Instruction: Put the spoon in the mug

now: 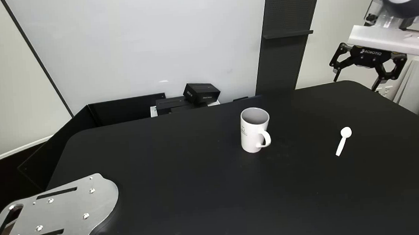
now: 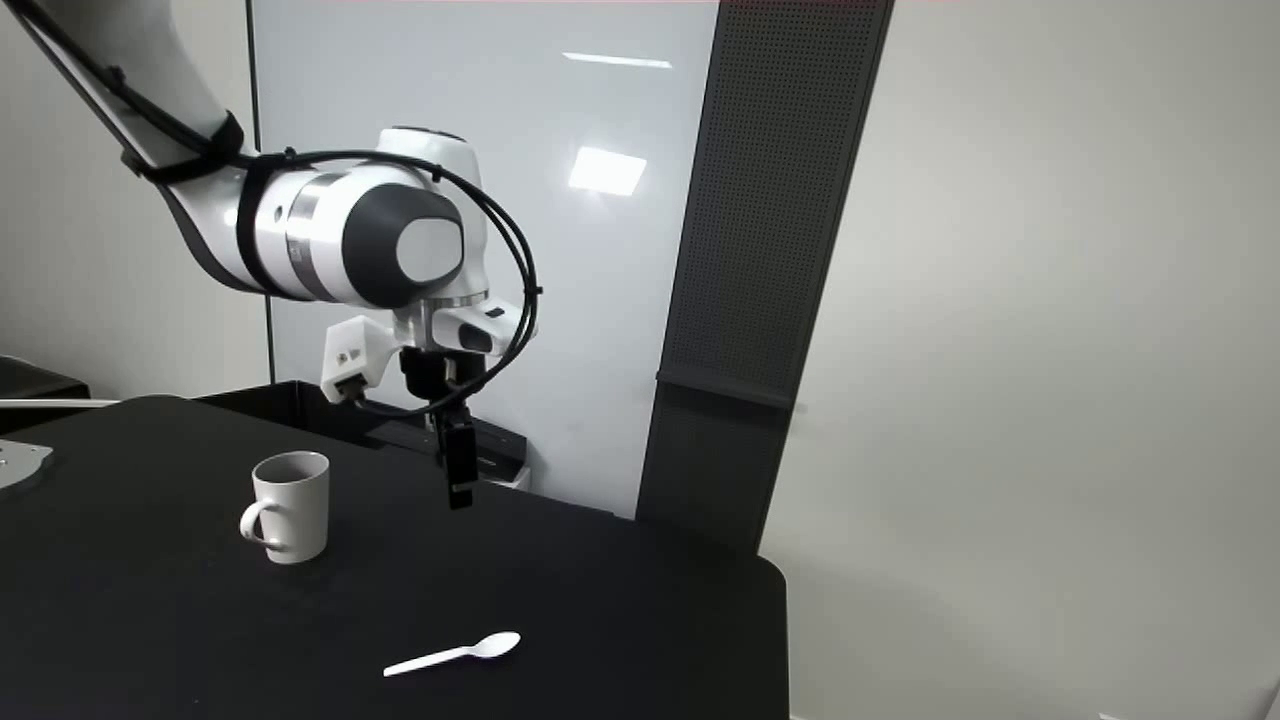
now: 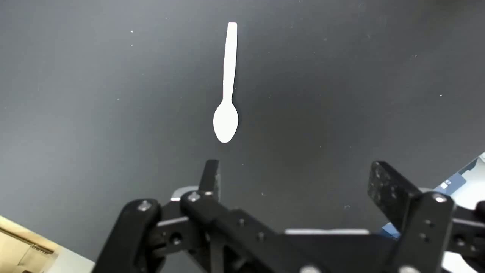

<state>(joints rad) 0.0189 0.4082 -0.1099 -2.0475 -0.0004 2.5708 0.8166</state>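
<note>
The white spoon (image 1: 344, 140) lies flat on the black table in both exterior views (image 2: 452, 655). In the wrist view the spoon (image 3: 226, 91) lies above the finger tips in the picture, with its bowl toward the gripper, near the left finger. The white mug (image 1: 253, 131) stands upright on the table with its handle to the side; it also shows in an exterior view (image 2: 300, 510). The mug is out of the wrist view. My gripper (image 3: 295, 178) is wide open and empty. It hangs above the table in both exterior views (image 1: 355, 83) (image 2: 460, 497), apart from spoon and mug.
The black table (image 1: 200, 192) carries a grey metal plate (image 1: 66, 212) at one end. Black boxes (image 1: 201, 93) sit in a dark tray behind the table's back edge. A white board and a dark perforated panel (image 2: 765, 200) stand behind.
</note>
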